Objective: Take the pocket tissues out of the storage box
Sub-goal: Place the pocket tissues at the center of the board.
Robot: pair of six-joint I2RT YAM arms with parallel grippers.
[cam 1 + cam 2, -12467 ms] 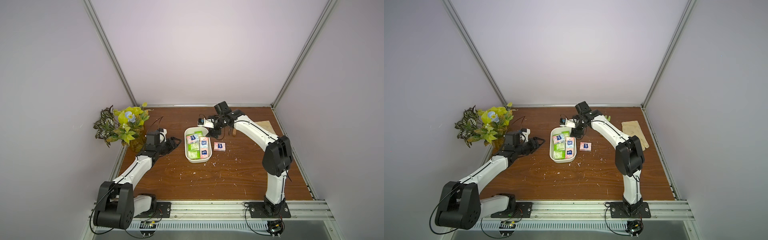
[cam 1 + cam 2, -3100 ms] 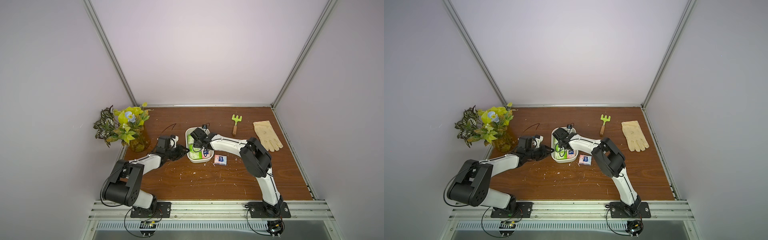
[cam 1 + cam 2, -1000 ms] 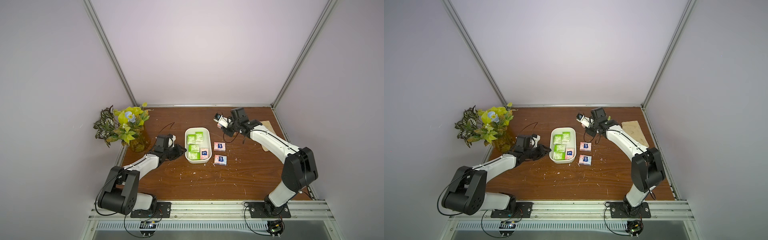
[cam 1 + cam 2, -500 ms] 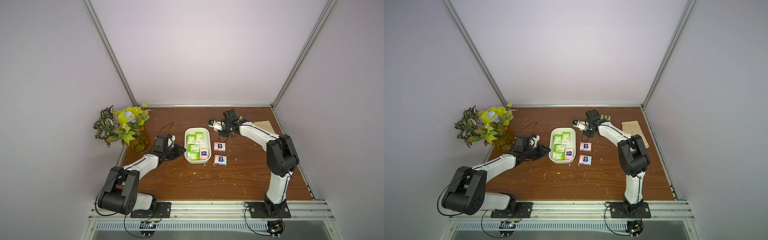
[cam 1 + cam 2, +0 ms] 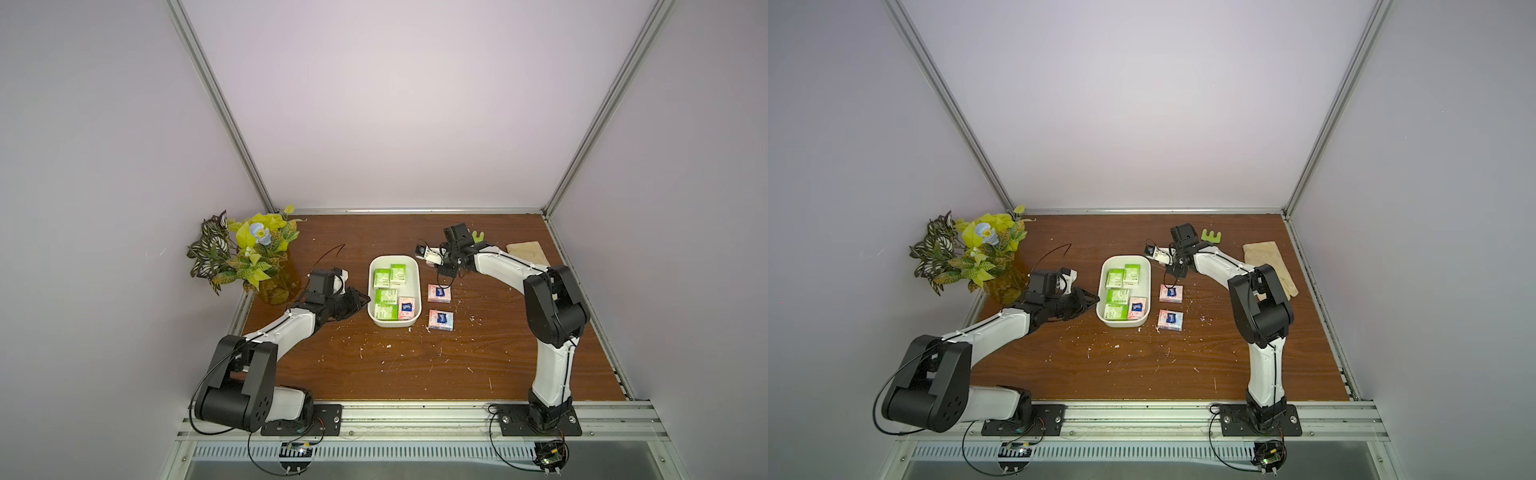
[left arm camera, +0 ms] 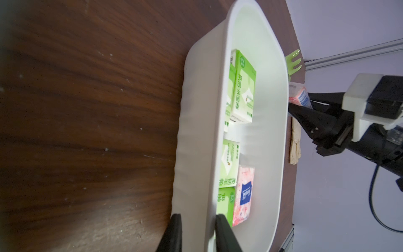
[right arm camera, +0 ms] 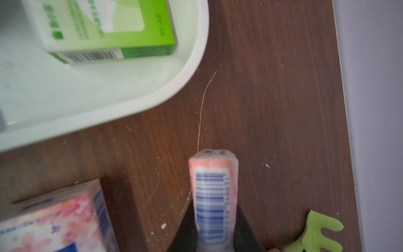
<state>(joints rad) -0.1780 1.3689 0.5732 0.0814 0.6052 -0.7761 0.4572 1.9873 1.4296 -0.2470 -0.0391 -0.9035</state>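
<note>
Moved clear of box (image 5: 412, 282): right jaws pinching third pink packet (image 7: 212, 192); two others (image 5: 439, 293) (image 5: 441, 320) on worktop (image 5: 415, 374), five (image 5: 381, 277) (image 5: 397, 274) (image 5: 386, 296) (image 5: 385, 311) (image 5: 406, 307) inside; left jaws grip rim (image 6: 211, 207).

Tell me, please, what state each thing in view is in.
storage box: upright, holding four green packets and one boxed pink packet.
left claw: shut on storage box rim.
right claw: shut on held pink packet.
table packets: two, pink, lying flat outside.

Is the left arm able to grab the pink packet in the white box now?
Probably not yet: its pincer grips the rim of the storage box and must let go first; the pink packet lies uncovered nearby.
</note>
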